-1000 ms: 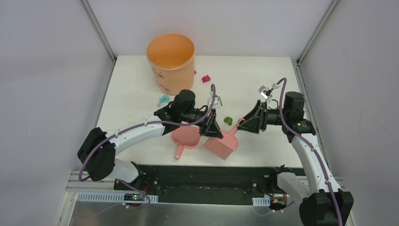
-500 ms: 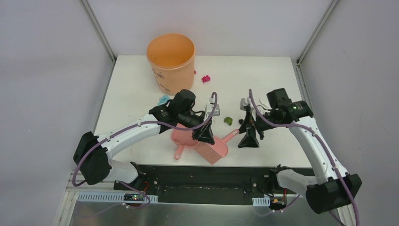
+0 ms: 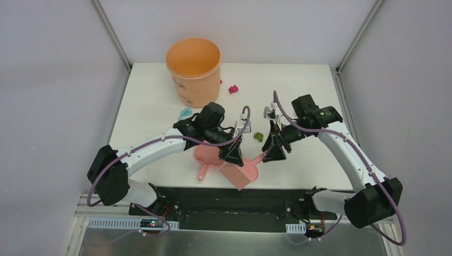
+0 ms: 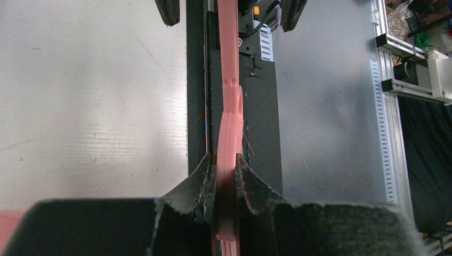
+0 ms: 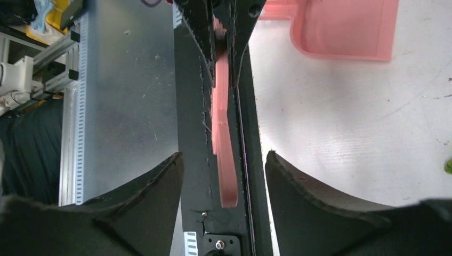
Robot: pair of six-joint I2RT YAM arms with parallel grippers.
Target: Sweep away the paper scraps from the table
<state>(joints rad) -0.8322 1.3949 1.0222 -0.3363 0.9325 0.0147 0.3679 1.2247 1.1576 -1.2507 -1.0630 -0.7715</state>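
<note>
My left gripper point(image 3: 233, 155) is shut on the pink hand brush point(image 3: 241, 173) at its head, at the table's front. In the left wrist view my left gripper point(image 4: 226, 178) clamps the brush's head edge-on. My right gripper point(image 3: 271, 153) is open, and its jaws straddle the handle's free end point(image 5: 224, 176) without touching it; my right gripper point(image 5: 224, 156) shows wide open in its wrist view. Paper scraps lie on the table point(image 3: 149, 96): a green one point(image 3: 258, 136), a magenta one point(image 3: 233, 89) and a light blue one point(image 3: 185, 112).
The pink dustpan point(image 3: 209, 155) lies flat just left of the brush and also shows in the right wrist view point(image 5: 346, 26). The orange bucket point(image 3: 193, 66) stands at the back left. The black front rail point(image 3: 229, 194) runs under the brush.
My right arm swung in from the right, and its open jaws came around the brush handle's end. My left gripper shifted the brush down toward the front edge.
</note>
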